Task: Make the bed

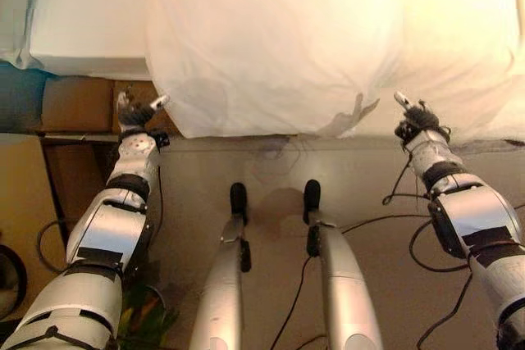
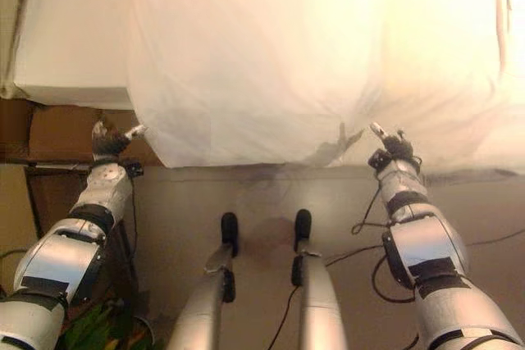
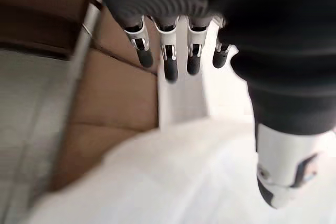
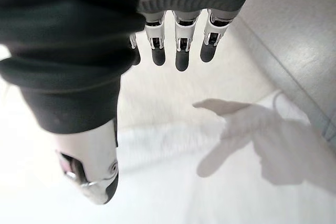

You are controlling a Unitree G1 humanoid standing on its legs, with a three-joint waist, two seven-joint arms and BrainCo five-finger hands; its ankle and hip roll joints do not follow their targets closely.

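Blanket (image 1: 279,38) edge between empty left hand (image 1: 134,112), right hand (image 1: 418,120).

A white sheet (image 1: 279,38) is lying spread over the bed (image 1: 82,30), its near edge hanging over the bed's side, slightly wrinkled and bunched there.

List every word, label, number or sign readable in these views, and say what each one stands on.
None: no readable text stands anywhere in these views.
The white quilt, the mattress and the brown bed frame carry no print.
The left hand and the right hand, both open, bear no legible marking.
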